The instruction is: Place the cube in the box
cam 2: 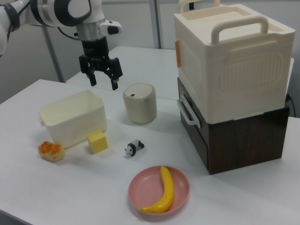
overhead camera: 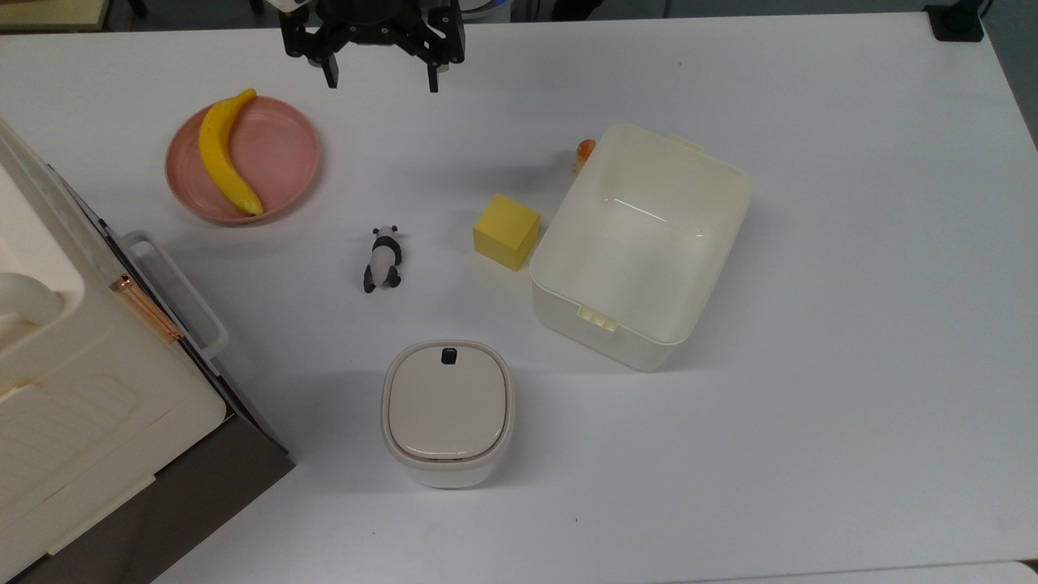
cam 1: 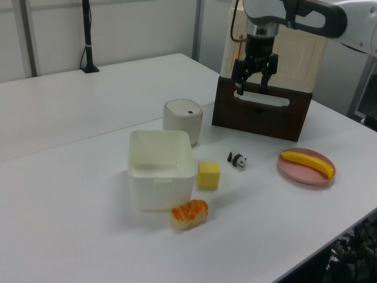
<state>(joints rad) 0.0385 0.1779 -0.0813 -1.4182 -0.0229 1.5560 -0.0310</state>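
I see my gripper [overhead camera: 379, 79] spread open and empty, its arm cut off at the top view's edge, while the yellow cube [overhead camera: 507, 231] sits just beside the box [overhead camera: 705, 162], which half hides an orange item [overhead camera: 585, 152].

No readable text, label, brand, number or sign is seen on any object on the table, from near edge to far edge.
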